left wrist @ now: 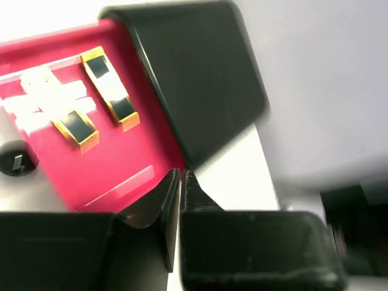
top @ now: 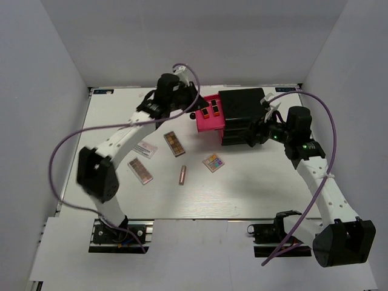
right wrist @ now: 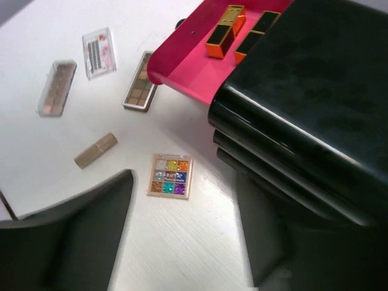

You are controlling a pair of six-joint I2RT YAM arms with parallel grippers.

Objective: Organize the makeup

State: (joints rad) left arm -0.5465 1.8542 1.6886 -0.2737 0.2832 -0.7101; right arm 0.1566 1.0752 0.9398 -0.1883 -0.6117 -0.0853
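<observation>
A robotics lab test cell: a white bench (top: 254,194) boxed in by plain grey walls (top: 36,121), with a left arm (top: 121,138) and a right arm (top: 321,188), both white-and-black robot arms, bolted at its near edge.

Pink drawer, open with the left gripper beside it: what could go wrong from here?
The shut left gripper sits by the rim of the open pink plastic drawer; a stray move could jostle the two black-and-gold lipstick tubes inside. The open right gripper, close against the glossy black drawer box, could shove it. The copper lipstick tube lying on its side may roll when grasped.
</observation>
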